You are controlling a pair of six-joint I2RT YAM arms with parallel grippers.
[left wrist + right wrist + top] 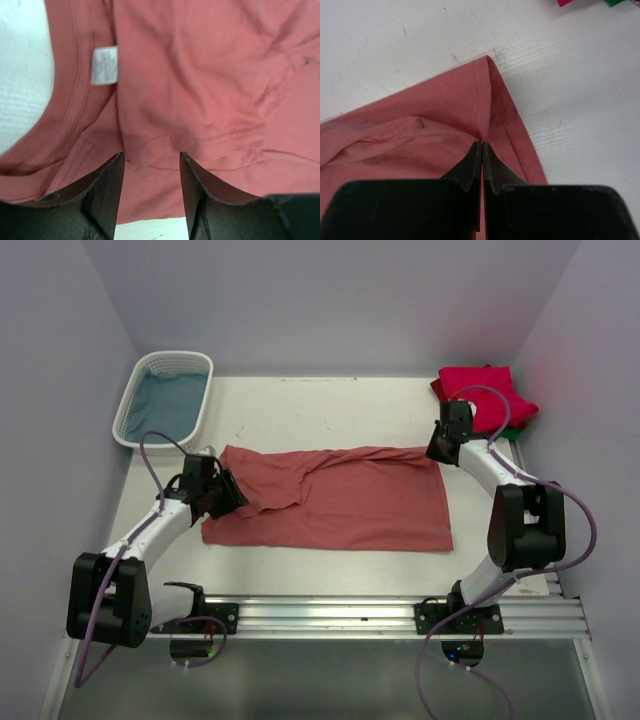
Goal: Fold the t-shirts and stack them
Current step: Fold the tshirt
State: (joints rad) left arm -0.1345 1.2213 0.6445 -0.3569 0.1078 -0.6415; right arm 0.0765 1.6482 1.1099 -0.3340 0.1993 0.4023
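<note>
A dusty salmon-red t-shirt (340, 500) lies folded lengthwise across the middle of the table. My left gripper (228, 495) hovers over its collar end, jaws open, nothing between them; in the left wrist view the gripper (151, 155) sits above wrinkled cloth (200, 75) near the white neck label (104, 65). My right gripper (437, 450) is at the shirt's far right corner. In the right wrist view it (481, 145) is shut, pinching the hem (482, 100). A folded crimson-pink t-shirt (485, 395) rests on a green one (511, 432) at the back right.
A white lattice basket (135, 390) holding blue cloth stands at the back left. Purple walls close in the table on three sides. An aluminium rail (330, 612) with both arm bases runs along the near edge.
</note>
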